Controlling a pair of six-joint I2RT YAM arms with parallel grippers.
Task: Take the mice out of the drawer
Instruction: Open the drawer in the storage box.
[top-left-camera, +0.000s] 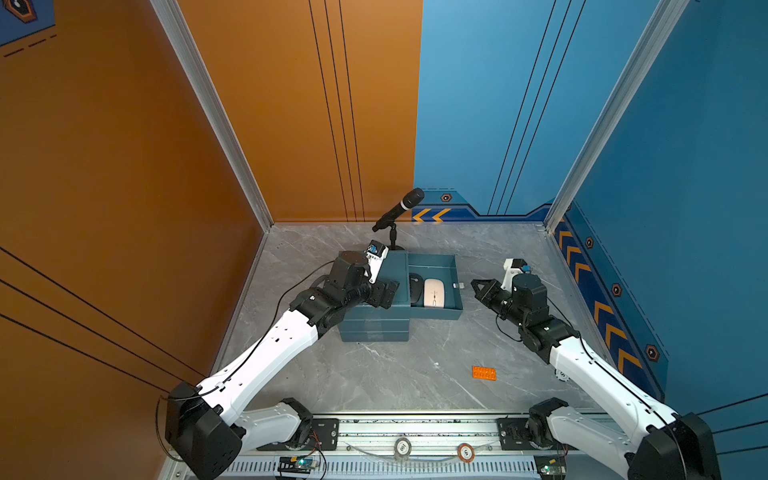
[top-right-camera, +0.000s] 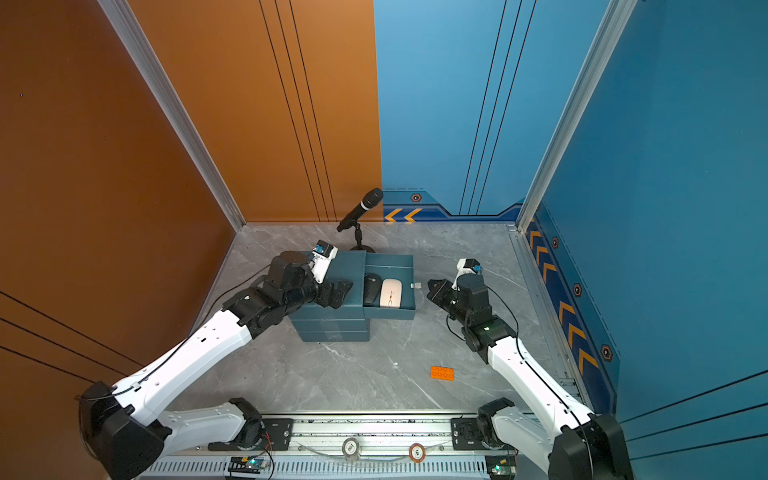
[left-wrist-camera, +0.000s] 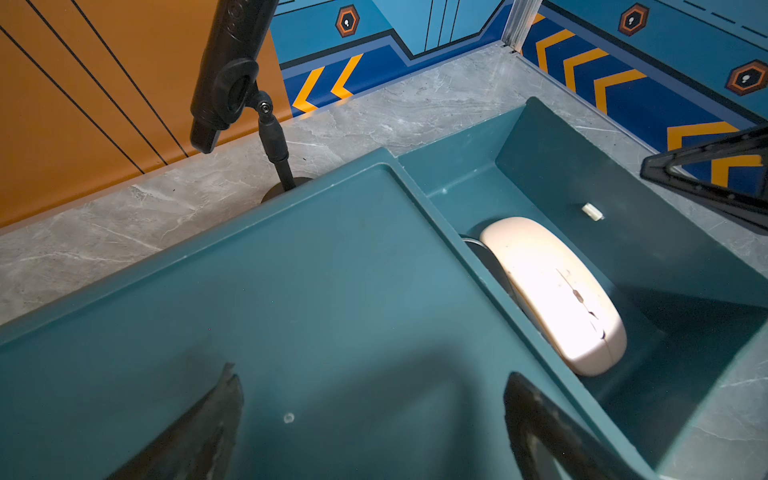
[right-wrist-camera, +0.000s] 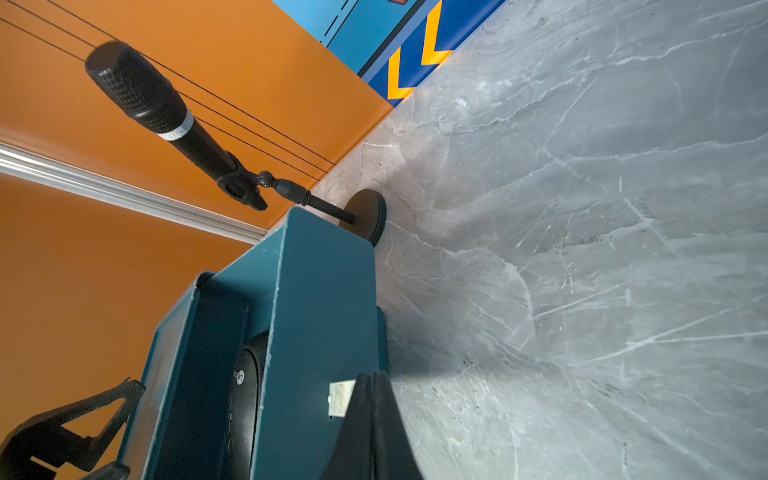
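Low right of centre lay the orange plate (top-left-camera: 484, 372). Mid-frame, the left gripper (top-left-camera: 385, 294) hung spread over the cabinet (top-left-camera: 374, 328); the right gripper (top-left-camera: 475, 284), clenched empty, sat just beside the open drawer (top-left-camera: 456, 270) holding a black mouse (top-left-camera: 415, 288) and a cream mouse (top-left-camera: 434, 293). The microphone (top-left-camera: 399, 210) stood beyond.

Left gripper (top-left-camera: 390, 294) is hovering with jaws spread wide; right gripper (top-left-camera: 476, 284) is pointing toward it, jaws pressed together.
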